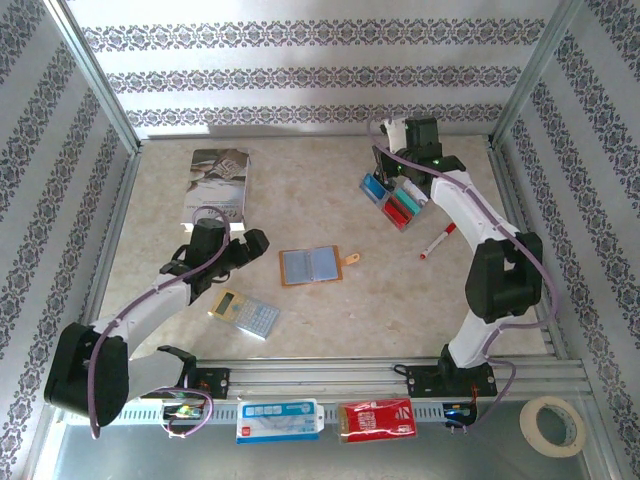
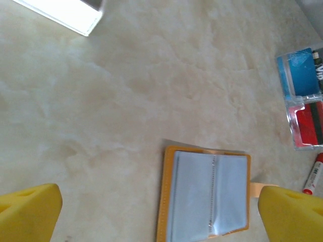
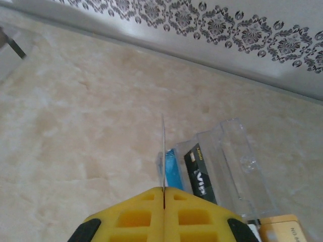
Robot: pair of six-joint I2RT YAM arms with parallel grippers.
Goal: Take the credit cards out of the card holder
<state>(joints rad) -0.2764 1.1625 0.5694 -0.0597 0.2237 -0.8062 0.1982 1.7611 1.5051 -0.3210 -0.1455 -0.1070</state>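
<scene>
- The step in hand looks like the drop-off. The right claw (image 3: 163, 194) is pressed together on a card (image 3: 163, 146), pinching it edge-on so it sticks straight out of the pads.
- That card hangs high above the table, by the back-left edge of the clear tray (image 3: 237, 156) at the far right. Other cards (image 2: 299, 70) lie in the tray: a blue one, a red one and a black one.
- The holder (image 1: 311, 265) lies open and flat mid-table, blue-grey insides up, with its tab on the right-arm side. The pockets look empty from the left wrist view, but it's hard to say nothing thin is tucked in there.
- The left claw (image 2: 159, 201) is spread wide and holds nothing.
- Next move, just a guess: line the card up over a free spot in the tray, lower it, then let go. It's thin and upright, so it could lean on the tray wall instead of lying flat.
- Poses: the right arm reaches to the back of the table, wrist bent down at the tray. The left arm reaches low and inward, with its claw near the holder's left edge, not touching.
</scene>
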